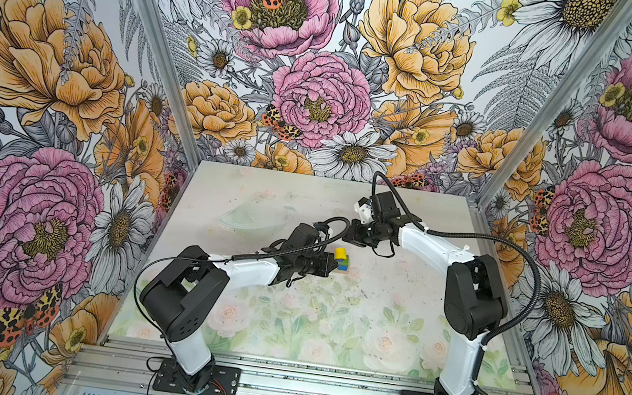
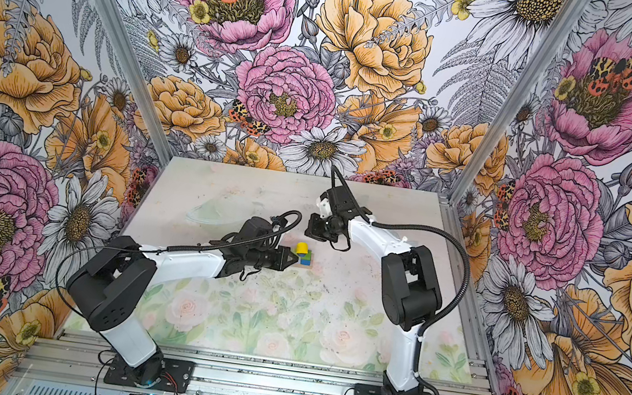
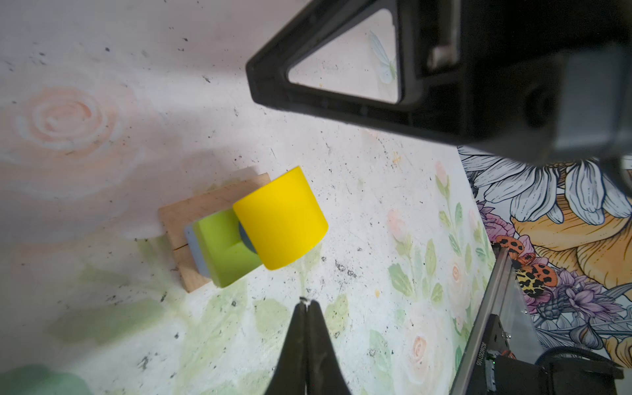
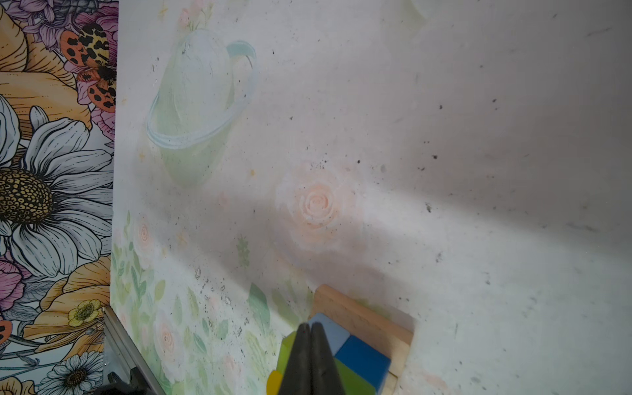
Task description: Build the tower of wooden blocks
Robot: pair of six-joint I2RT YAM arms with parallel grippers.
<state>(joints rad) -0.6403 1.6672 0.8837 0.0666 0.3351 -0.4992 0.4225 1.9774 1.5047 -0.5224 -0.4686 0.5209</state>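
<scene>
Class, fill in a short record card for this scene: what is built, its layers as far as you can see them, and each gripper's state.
Setting: flower-printed table, two arms
Built: wood block tower, mid-table
Base: tan bars, lying flat
On base: light blue cube beside dark blue cube
Higher: green block over both blue ones
Top: yellow half-round
Left gripper: shut, empty, beside the tower
Right gripper: shut, empty
</scene>
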